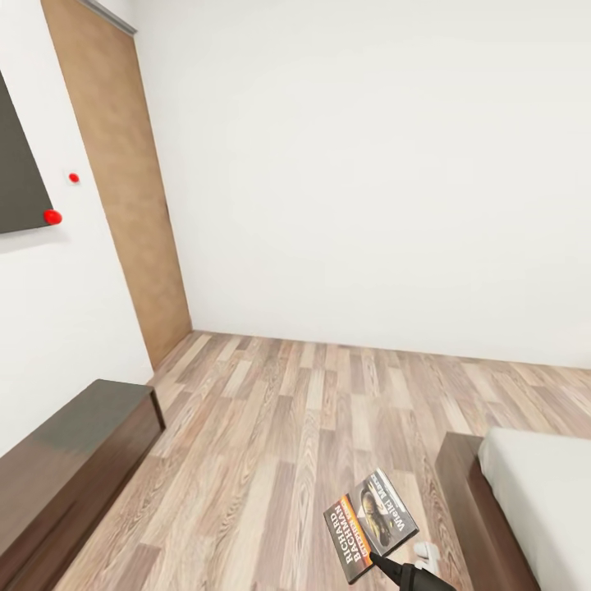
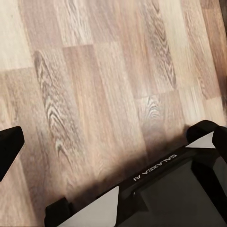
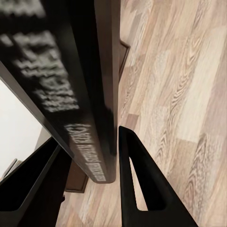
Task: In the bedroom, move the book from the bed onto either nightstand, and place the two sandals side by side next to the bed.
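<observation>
One thin glossy book [image 1: 370, 523] in right end effector [image 1: 373, 559]

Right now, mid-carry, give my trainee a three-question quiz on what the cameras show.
1. True or false: the book lies flat on the bed.
2. What holds the book? A) the right gripper B) the dark cabinet C) the floor
3. Fill in: in the head view, the bed's corner is at the lower ____ of the picture.

Key: 1. False, it is held up over the floor. 2. A, its fingers pinch the book's edge. 3. Right.
</observation>
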`<state>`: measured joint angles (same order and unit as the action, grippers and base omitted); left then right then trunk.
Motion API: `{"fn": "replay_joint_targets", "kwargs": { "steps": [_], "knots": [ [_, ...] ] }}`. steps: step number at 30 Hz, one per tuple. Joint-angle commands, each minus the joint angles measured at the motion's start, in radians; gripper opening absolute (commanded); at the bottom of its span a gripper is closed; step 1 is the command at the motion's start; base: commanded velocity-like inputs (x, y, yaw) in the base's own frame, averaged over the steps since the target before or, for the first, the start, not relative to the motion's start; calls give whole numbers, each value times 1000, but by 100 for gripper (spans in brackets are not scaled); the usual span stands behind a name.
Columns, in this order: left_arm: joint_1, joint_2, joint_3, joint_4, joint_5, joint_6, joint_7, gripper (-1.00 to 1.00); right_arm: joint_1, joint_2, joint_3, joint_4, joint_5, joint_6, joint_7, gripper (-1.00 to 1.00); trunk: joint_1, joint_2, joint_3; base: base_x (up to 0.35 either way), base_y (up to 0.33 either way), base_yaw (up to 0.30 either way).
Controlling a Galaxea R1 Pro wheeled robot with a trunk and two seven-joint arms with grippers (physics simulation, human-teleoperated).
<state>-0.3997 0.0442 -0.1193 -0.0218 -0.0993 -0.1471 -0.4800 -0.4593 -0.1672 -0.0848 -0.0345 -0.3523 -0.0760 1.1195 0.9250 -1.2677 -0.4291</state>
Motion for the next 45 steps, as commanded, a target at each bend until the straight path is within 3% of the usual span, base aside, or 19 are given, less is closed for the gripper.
{"fn": "replay_joint_targets", "kwargs": {
  "steps": [1, 45],
  "knots": [
    [-1, 0, -3, 0, -10, -10, 1, 100, -1, 0, -12, 1, 9, -8, 2, -100, 0, -1, -1, 271, 0, 0],
    [-1, -1, -3, 0, -11, -10, 1, 100, -1, 0, -12, 1, 9, -8, 2, -100, 0, -1, -1, 318, 0, 0]
  ]
}}
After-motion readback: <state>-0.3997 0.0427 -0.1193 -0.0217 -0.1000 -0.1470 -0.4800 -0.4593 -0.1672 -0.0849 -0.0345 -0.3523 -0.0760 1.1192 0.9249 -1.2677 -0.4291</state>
